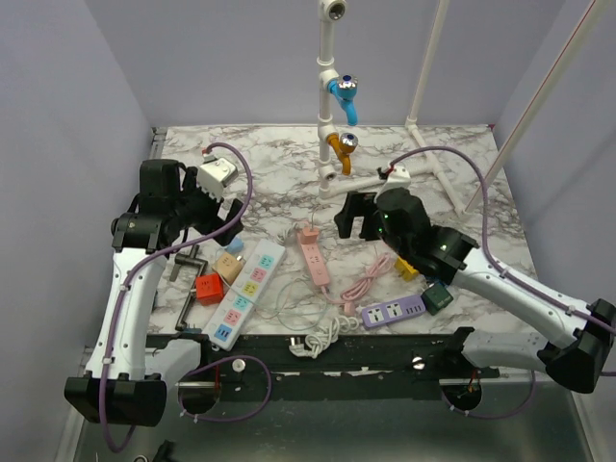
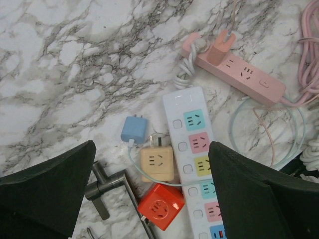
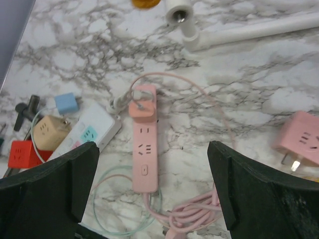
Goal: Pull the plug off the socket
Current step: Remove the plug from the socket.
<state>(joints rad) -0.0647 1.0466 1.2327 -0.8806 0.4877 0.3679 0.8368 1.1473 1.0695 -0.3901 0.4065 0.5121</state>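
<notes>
Both spread, empty: right gripper (image 3: 153, 189), left gripper (image 2: 149, 194). Pink plug (image 3: 143, 105) upper centre, right wrist view; risk: strip (image 3: 145, 162) lifts along (nothing pinning it).

Top external: fixed, high and behind the arms, tilted down and forward. It sits far enough back to take in the whole worktop (image 1: 279, 154) up to the rear wall.

Left wrist: close in, looking almost straight down past the fingers (image 2: 50, 189) of the left end effector (image 2: 152, 147) (they fill both lower corners).

Right wrist: same mounting, with the fingers (image 3: 259, 194) of the right end effector (image 3: 153, 145) low in frame. It is angled slightly more forward.

Overlap: both wrist views catch the pink power strip (image 2: 244, 74) and the end of the white power strip (image 2: 197, 149). The top view covers both.
</notes>
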